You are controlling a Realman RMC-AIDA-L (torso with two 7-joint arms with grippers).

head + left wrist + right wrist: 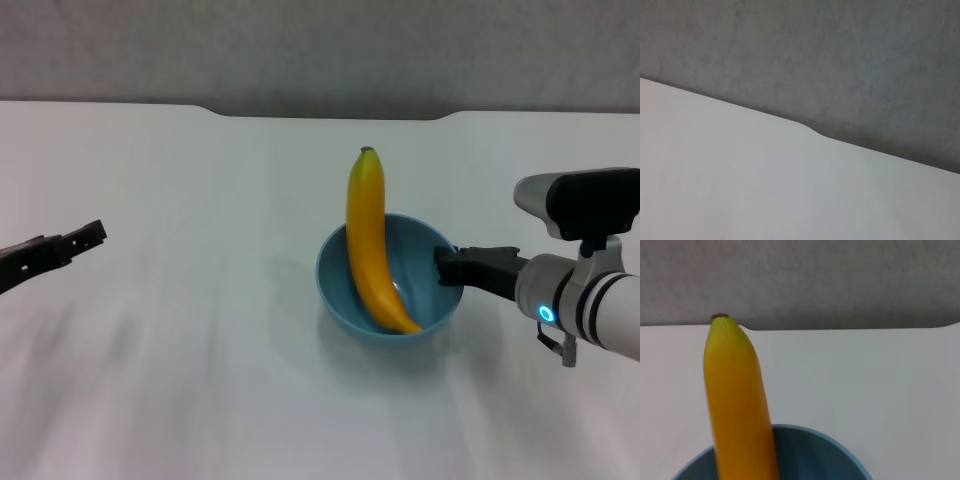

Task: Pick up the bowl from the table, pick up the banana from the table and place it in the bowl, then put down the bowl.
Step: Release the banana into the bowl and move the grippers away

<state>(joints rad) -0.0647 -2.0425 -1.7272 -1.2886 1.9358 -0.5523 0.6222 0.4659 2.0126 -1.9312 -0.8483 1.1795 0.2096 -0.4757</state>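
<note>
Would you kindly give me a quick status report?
Right gripper at bowl rim. Left gripper off to the left, away from it. Banana in bowl, tip over far rim. Nothing in the way.

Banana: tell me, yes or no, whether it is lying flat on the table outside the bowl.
No: in the head view the banana lies inside the bowl, one end down in it and its tip leaning out over the far rim.

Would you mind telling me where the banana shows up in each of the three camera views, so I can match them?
Head view: the banana stands at centre, leaning in the bowl, tip sticking out past the far rim.
Left wrist view: not in it; only the table and wall.
Right wrist view: it rises from the bowl's rim, filling the picture's left part.
Shared landmark: the notch in the table's far edge.
</note>
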